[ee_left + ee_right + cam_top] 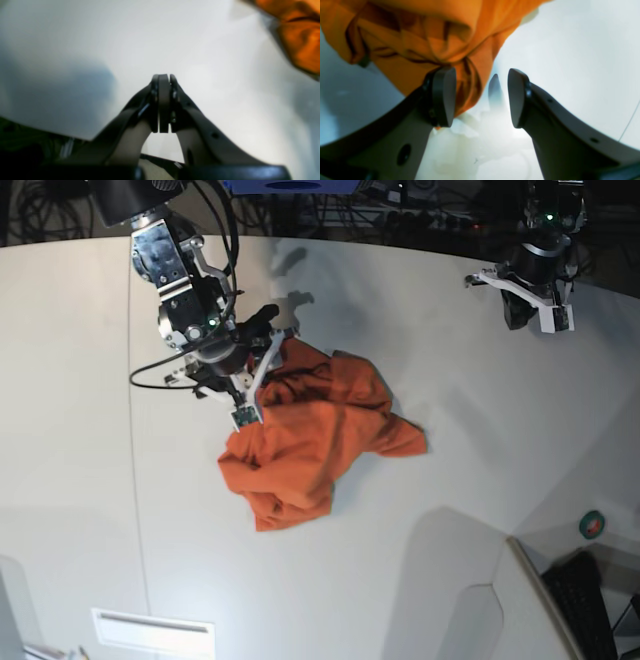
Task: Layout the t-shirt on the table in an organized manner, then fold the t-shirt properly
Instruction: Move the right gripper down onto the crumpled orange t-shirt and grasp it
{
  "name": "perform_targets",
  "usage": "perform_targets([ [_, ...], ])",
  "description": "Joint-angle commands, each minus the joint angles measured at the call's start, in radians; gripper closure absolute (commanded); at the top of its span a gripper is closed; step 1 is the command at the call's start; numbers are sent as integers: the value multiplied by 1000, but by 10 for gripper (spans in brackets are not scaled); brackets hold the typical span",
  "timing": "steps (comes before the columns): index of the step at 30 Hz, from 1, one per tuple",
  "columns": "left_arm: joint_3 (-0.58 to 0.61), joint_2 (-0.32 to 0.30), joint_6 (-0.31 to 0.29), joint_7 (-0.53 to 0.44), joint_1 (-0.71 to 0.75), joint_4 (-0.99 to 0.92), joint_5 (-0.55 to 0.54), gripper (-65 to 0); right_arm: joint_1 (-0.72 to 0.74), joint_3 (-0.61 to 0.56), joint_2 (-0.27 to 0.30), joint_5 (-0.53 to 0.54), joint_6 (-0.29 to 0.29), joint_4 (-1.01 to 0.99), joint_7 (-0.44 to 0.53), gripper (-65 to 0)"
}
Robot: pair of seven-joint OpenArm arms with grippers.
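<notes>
Base view only: t-shirt (315,430) is a crumpled orange heap mid-table (450,510), no sleeve or collar laid out. Right wrist view: right gripper (482,97) fingers apart at the cloth's edge, one pad against a fold. Left wrist view: left gripper (163,82) fingers pressed together over bare table, shirt well apart.

Both wrist views soft overall. Left wrist: left gripper (164,78) is the sharpest thing, t-shirt (297,37) in the top-right corner is blurred, broad grey shadow on the table (75,37) at left. Right wrist: washed-out glare low centre, right gripper (482,96) pads dark, near silhouette. Base view sharper, evenly lit from above; glare patch on the table at bottom, dark background beyond the far edge.
</notes>
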Motion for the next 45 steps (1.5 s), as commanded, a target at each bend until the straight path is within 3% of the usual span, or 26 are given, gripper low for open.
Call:
perform_targets([
  [1,-2,-1,-6,-19,-6,4,-5,0,10,3,0,3,1,3,13,-315],
  [6,-2,30,-6,-19,-26,-13,-5,0,-37,-4,8,1,1,65,15,-315],
  [9,-71,62,-6,-19,-29,-36,-5,0,-109,-30,20,-2,1,197,16,-314],
  [13,-170,85,-6,-19,-30,-55,-5,0,-119,-217,55,-3,0,281,27,-314],
  [17,-225,81,-6,-19,-22,-50,-5,0,-39,-346,32,1,-3,183,31,-314],
  [22,-274,85,-6,-19,-21,-50,-5,0,58,-295,-44,1,-3,9,35,-314],
  [34,-274,85,-6,-19,-3,-50,-5,0,144,-292,-112,3,-2,-204,93,-318],
  [37,-271,87,-6,-19,-4,-50,-5,0,141,-294,-113,3,-2,-207,150,-315],
  [41,-271,87,-6,-19,-3,-53,-5,0,144,-294,-124,3,-2,-215,157,-309],
  [43,-272,87,-6,-19,-3,-55,-5,0,144,-292,-126,3,-2,-208,159,-222],
  [45,-271,87,-6,-19,-4,-55,-5,0,144,-292,-126,3,-2,-207,159,-44],
])
